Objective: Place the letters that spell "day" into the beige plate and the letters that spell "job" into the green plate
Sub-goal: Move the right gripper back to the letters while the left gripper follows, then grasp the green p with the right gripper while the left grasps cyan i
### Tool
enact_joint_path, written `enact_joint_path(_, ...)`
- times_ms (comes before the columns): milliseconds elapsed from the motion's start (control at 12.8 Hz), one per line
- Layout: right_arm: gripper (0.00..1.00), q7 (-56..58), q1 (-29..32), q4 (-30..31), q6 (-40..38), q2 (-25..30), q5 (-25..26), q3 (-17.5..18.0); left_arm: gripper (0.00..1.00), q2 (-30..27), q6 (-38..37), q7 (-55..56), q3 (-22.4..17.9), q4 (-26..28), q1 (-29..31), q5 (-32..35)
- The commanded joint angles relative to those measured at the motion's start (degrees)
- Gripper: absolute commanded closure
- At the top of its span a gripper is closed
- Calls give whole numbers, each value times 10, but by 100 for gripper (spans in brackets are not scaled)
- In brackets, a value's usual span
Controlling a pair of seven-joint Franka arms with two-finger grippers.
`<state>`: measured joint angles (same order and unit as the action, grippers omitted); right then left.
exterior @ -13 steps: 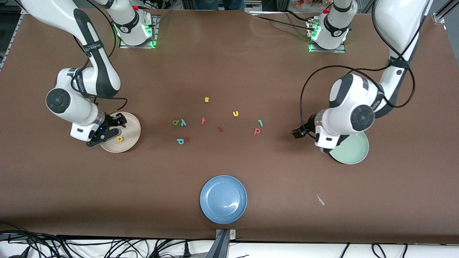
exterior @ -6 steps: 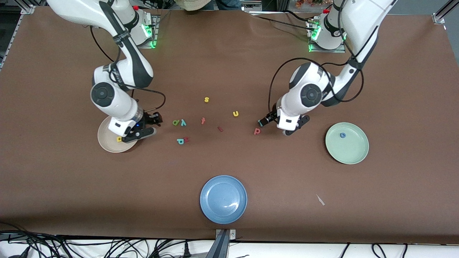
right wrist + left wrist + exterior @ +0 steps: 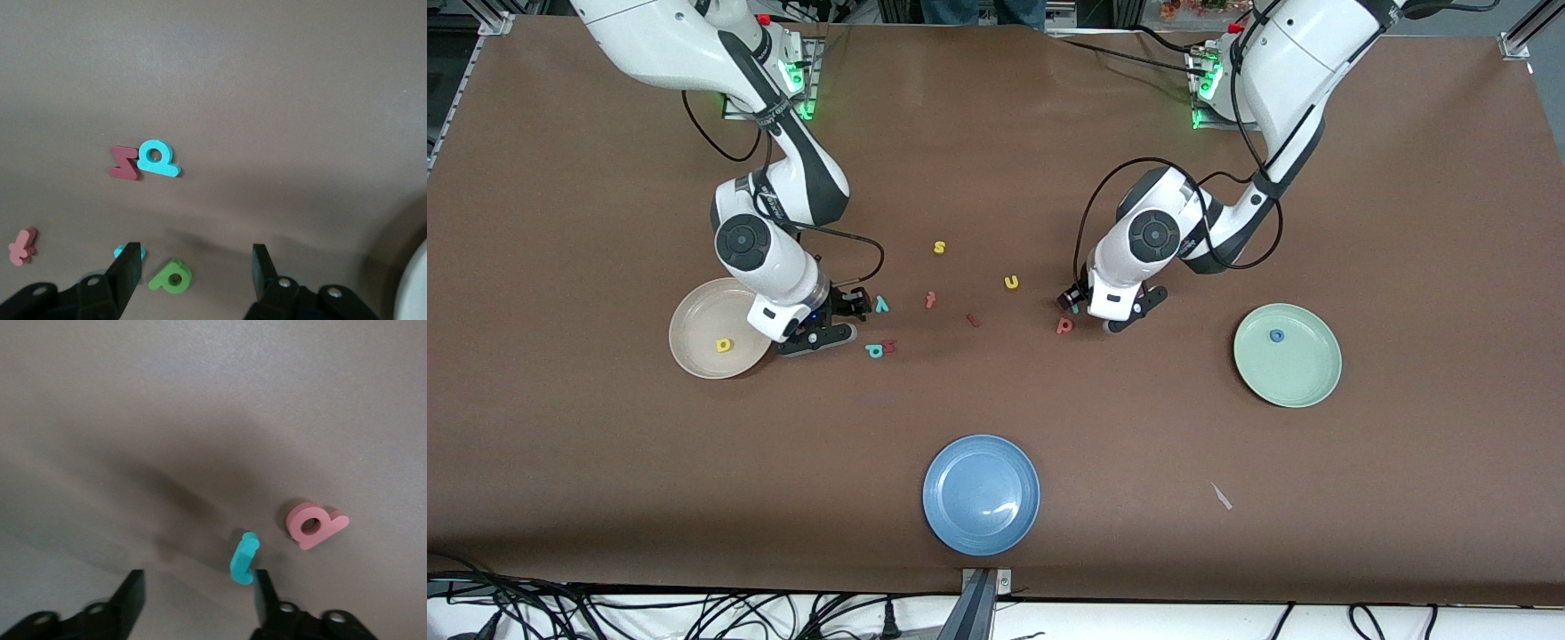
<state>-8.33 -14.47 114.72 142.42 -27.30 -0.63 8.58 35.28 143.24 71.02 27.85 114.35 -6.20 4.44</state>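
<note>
My left gripper is open and low over the table, with the thin teal "j" just inside one finger. The salmon "b" lies beside it. In the front view this gripper is by the "b". My right gripper is open, and the green "a" lies on the table between its fingers. One finger half hides the teal "y". The beige plate holds the yellow "d". The green plate holds the blue "o".
A yellow "s", a yellow "u", a red "t" and a dark red piece lie mid-table. A teal round-bowled letter lies near my right gripper. A blue plate stands nearest the front camera.
Both arms swung from their plates toward the middle letters. The left gripper came over the "j" and its fingers narrowed; the right gripper came over the "a".
</note>
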Motion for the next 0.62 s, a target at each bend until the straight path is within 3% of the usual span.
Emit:
enact_joint_path(0,24,-13,1,14,26,-1,7,2,30,4,5,18,-2,-15,-3,20)
enact_joint_path(391,24,-33,-5,88,112,1,5,2,30,22,21,17,-5,-24,-10,27)
enact_joint_path(547,24,-48,-11,96,117,3,5,3,36,24,22,18,-6,-25,-10,38)
